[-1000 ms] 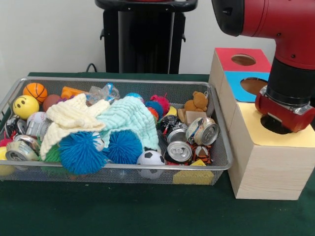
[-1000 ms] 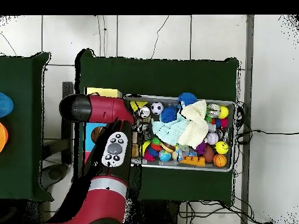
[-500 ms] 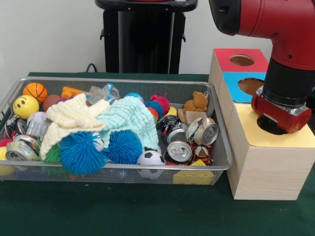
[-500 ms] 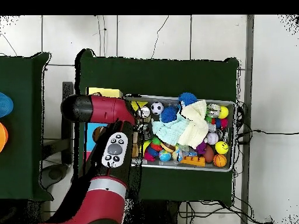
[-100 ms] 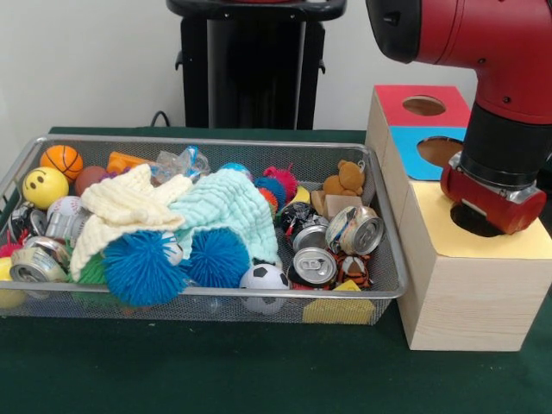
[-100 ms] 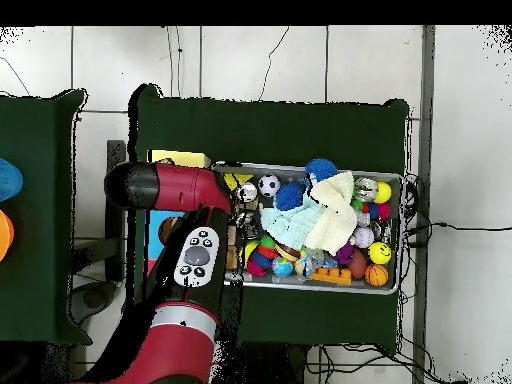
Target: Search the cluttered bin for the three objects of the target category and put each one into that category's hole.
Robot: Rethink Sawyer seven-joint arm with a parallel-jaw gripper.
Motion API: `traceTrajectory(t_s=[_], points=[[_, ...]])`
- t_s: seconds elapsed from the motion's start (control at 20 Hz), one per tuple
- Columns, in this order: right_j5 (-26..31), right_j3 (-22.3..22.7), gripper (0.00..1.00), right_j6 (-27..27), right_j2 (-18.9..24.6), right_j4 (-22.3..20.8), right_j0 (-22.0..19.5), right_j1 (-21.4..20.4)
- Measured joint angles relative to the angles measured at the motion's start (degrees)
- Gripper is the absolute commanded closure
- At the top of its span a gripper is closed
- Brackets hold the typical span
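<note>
The wire bin [image 5: 388, 259] holds its cans [image 5: 316, 264] jumbled in its left end and in its right end beside the wooden box [image 5: 466, 293], while the gripper [image 5: 479, 217] sits over the yellow section's hole, seemingly for a drop, its claw state impossible to tell.

Green-covered table [image 5: 216, 371], wire mesh bin [image 5: 379, 289] at centre, wooden hole box [image 5: 466, 293] just beside it

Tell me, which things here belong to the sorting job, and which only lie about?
Job:
- bin of clutter
- box with holes
- arm, its end over the yellow hole

Lying about:
- side table
- cable on the floor
</note>
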Motion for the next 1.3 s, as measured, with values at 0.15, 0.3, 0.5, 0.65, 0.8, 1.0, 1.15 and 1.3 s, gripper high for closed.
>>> traceTrajectory(t_s=[0.15, 0.3, 0.5, 0.65, 0.8, 1.0, 1.15, 1.3], points=[[0.0, 0.0, 1.0, 0.0, 0.0, 0.0, 0.0, 0.0], [0.0, 0.0, 1.0, 0.0, 0.0, 0.1, 0.0, 0.0], [0.0, 0.0, 1.0, 0.0, 0.0, 0.1, 0.0, 0.0], [0.0, 0.0, 1.0, 0.0, 0.0, 0.2, 0.0, 0.0], [0.0, 0.0, 1.0, 0.0, 0.0, 0.2, 0.0, 0.0], [0.0, 0.1, 1.0, 0.0, 0.0, 0.1, 0.0, 0.0], [0.4, 0.1, 1.0, 0.0, 0.0, 0.2, 0.0, -0.1], [0.8, 0.1, 1.0, 0.0, 0.0, 0.2, 0.0, -0.3]])
